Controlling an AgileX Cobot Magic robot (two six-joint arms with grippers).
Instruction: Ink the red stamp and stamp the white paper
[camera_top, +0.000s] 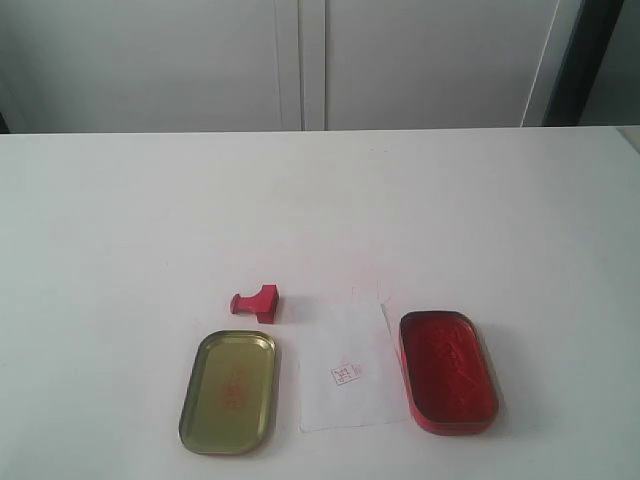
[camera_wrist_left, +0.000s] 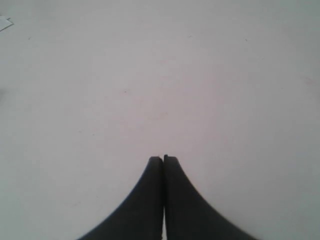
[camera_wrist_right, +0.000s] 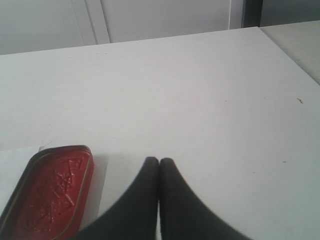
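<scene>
The red stamp (camera_top: 257, 300) lies on its side on the white table, just beyond the gold tin lid (camera_top: 229, 391). The white paper (camera_top: 347, 365) lies flat between the lid and the red ink-pad tin (camera_top: 447, 371), and it carries a small red square print (camera_top: 346, 374). Neither arm shows in the exterior view. My left gripper (camera_wrist_left: 163, 158) is shut with nothing in it, over bare tabletop. My right gripper (camera_wrist_right: 159, 160) is also shut and holds nothing; the ink-pad tin (camera_wrist_right: 50, 195) lies beside it, with an edge of the paper (camera_wrist_right: 12, 170) past the tin.
Faint pink smudges (camera_top: 365, 270) mark the table beyond the paper. White cabinet doors (camera_top: 300, 60) stand behind the table's far edge. The table's right edge (camera_wrist_right: 287, 55) shows in the right wrist view.
</scene>
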